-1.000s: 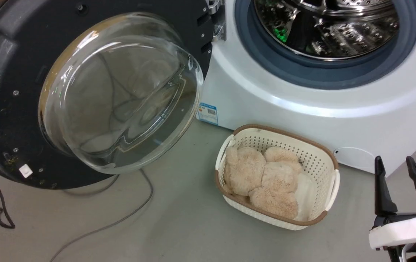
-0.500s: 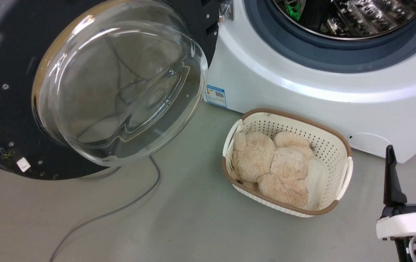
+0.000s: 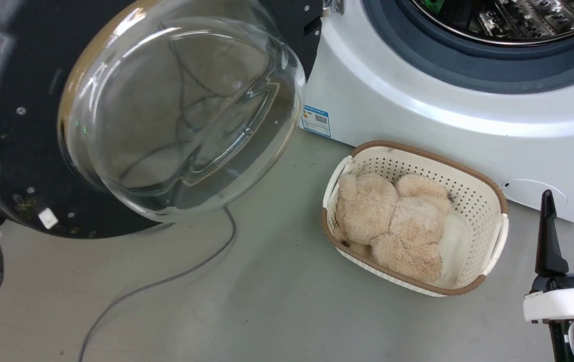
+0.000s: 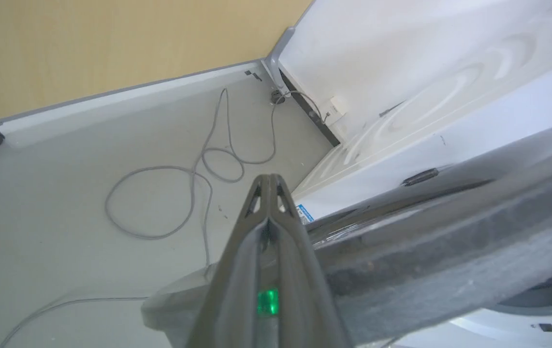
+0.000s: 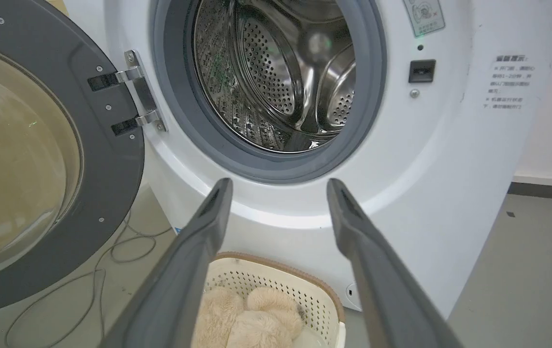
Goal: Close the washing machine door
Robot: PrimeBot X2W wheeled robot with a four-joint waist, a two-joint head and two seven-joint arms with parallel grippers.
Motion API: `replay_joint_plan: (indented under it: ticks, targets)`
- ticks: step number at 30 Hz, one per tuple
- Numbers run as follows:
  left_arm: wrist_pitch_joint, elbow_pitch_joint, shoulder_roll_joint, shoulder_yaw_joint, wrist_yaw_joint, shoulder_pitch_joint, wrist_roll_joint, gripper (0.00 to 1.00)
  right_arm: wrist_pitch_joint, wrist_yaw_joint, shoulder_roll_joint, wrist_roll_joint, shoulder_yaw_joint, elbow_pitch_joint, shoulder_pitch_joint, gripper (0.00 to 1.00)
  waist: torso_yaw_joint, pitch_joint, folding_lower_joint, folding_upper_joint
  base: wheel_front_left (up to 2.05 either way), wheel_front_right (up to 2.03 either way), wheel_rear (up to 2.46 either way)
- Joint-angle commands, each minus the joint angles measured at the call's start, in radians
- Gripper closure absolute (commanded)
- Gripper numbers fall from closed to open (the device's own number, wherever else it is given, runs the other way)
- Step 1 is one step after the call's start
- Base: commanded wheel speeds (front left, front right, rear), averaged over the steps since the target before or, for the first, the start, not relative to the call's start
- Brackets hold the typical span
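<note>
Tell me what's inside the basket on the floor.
A fluffy beige plush fills most of the basket, with the basket's bare cream bottom showing beside it. The basket's bottom is only partly covered.

We see a smooth grey floor (image 3: 277, 306) with a thin grey cable (image 3: 166, 280) trailing loosely across it, meeting a pale skirting board (image 4: 126, 96) beneath a plain tan wall (image 4: 111, 43).

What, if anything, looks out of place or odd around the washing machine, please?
Nothing looks damaged or spilled. Two small things: yellowish specks of grime dot the lower black rim of the washing machine door, and a loose grey cable trails across the floor beneath it.
</note>
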Motion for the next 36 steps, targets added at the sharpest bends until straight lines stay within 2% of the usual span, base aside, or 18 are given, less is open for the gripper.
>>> replay_joint_plan:
  ticks: [1, 5, 9, 14, 23, 27, 36]
  targets:
    - [0.036, -0.016, 0.024, -0.019, -0.011, 0.029, -0.049, 1.0, -0.011, 0.001, 0.003, 0.004, -0.003, 0.003, -0.015, 0.0, 0.006, 0.002, -0.0001, 0.0, 0.0, 0.0, 0.0]
    - [0.074, -0.067, 0.032, -0.039, -0.013, 0.077, -0.149, 1.0, -0.016, 0.001, 0.003, 0.004, -0.01, 0.002, -0.012, 0.0, 0.013, 0.001, -0.0001, 0.0, 0.0, 0.0, 0.0]
    - [0.097, -0.148, 0.036, -0.091, -0.013, 0.144, -0.2, 1.0, -0.016, 0.001, 0.003, -0.002, -0.028, 0.001, 0.002, 0.0, 0.028, -0.007, -0.0001, 0.0, 0.0, 0.0, 0.0]
    - [0.112, -0.299, 0.033, -0.2, -0.013, 0.234, -0.274, 1.0, -0.016, 0.001, 0.003, -0.017, -0.029, 0.001, 0.011, 0.0, 0.05, -0.029, -0.0001, 0.0, 0.0, 0.0, 0.0]
    - [0.106, -0.614, 0.059, -0.302, -0.013, 0.416, -0.373, 1.0, -0.016, 0.001, 0.003, -0.008, -0.021, -0.002, 0.025, 0.0, 0.019, -0.068, -0.0001, 0.0, 0.0, 0.0, 0.0]
    - [0.099, -0.732, 0.052, -0.36, -0.013, 0.46, -0.406, 1.0, -0.016, 0.001, 0.003, -0.001, -0.036, 0.003, 0.042, 0.0, 0.013, -0.08, -0.0001, 0.0, 0.0, 0.0, 0.0]
    - [0.089, -0.859, 0.004, -0.512, -0.013, 0.443, -0.43, 1.0, -0.016, 0.001, 0.003, 0.009, -0.017, 0.008, 0.033, 0.0, -0.042, -0.092, -0.0001, 0.0, 0.0, 0.0, 0.0]
